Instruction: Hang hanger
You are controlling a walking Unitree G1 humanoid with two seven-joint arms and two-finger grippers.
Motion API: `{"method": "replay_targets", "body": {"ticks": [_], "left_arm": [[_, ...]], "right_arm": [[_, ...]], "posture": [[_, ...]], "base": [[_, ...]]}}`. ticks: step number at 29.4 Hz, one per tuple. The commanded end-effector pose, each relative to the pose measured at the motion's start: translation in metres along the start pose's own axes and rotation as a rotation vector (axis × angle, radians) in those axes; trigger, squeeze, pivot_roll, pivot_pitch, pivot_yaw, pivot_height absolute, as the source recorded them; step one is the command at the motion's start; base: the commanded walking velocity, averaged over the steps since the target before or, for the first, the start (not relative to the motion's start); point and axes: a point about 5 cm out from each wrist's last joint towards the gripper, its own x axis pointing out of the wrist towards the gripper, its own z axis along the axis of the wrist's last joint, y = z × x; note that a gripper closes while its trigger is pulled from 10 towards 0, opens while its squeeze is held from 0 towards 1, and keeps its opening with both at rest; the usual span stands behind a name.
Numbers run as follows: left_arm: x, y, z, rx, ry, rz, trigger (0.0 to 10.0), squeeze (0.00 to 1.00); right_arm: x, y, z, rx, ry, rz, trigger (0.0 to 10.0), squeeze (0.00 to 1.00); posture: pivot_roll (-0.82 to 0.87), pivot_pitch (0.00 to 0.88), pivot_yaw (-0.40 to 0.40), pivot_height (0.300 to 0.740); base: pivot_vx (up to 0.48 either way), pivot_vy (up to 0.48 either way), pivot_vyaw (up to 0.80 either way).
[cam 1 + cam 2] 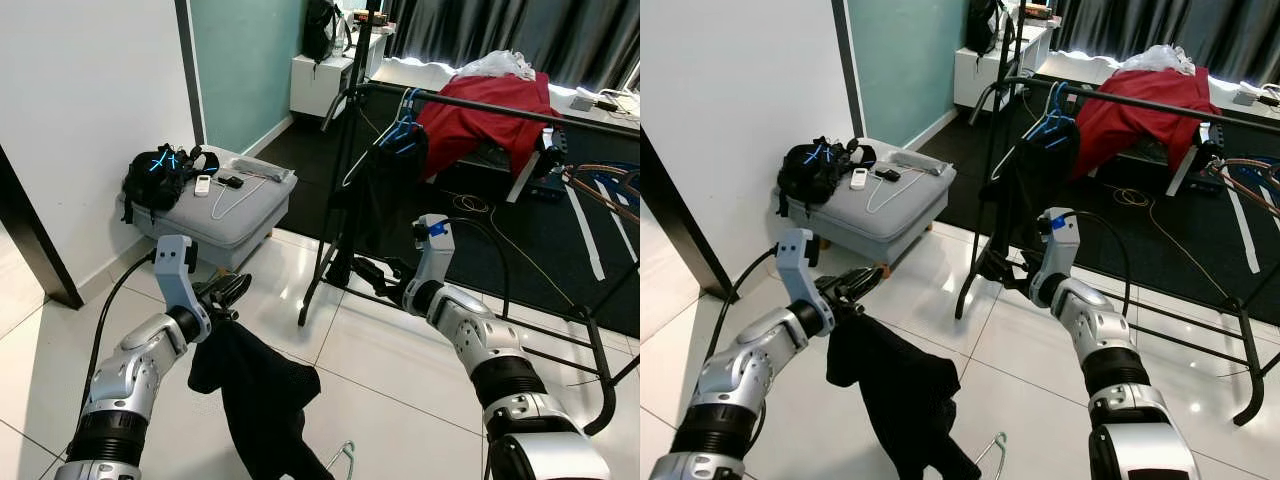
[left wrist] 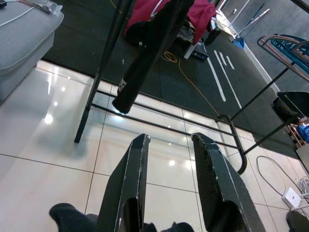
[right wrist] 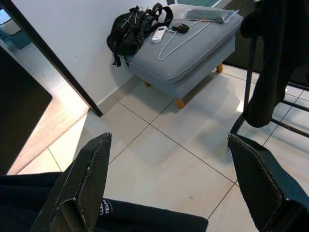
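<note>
Hanger (image 1: 343, 458) mostly hidden under black garment (image 1: 262, 395) in left pincer (image 1: 228, 295).

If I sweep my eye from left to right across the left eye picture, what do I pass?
Black backpack on the grey footstool → left gripper holding a black garment → black clothes rack → right gripper → red cloth.

White print marks the black garment (image 3: 145, 217), but it is too small to read.
</note>
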Motion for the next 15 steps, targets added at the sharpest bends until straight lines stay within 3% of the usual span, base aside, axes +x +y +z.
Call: {"method": "replay_targets", "body": {"ticks": [1, 4, 15], "left_arm": [[0.0037, -0.0031, 0.0054, 0.018, -0.025, -0.022, 10.0, 0.00], [0.0040, -0.0029, 0.0049, 0.021, -0.026, -0.023, 10.0, 0.00], [0.0007, -0.0001, 0.0108, 0.033, -0.086, 0.003, 10.0, 0.00]], "right_arm": [[0.0000, 0.0008, 0.0011, -0.011, -0.021, 0.022, 10.0, 0.00], [-0.0016, 0.0076, 0.0061, -0.042, -0.070, 0.106, 10.0, 0.00], [-0.0049, 0.0103, 0.0085, -0.020, -0.117, 0.166, 10.0, 0.00]], "posture": [[0.08, 0.001, -0.087, 0.740], [0.08, 0.000, -0.086, 0.740], [0.09, 0.000, -0.084, 0.740]], "base": [[0.000, 0.000, 0.00], [0.000, 0.000, 0.80], [0.000, 0.000, 0.80]]}}
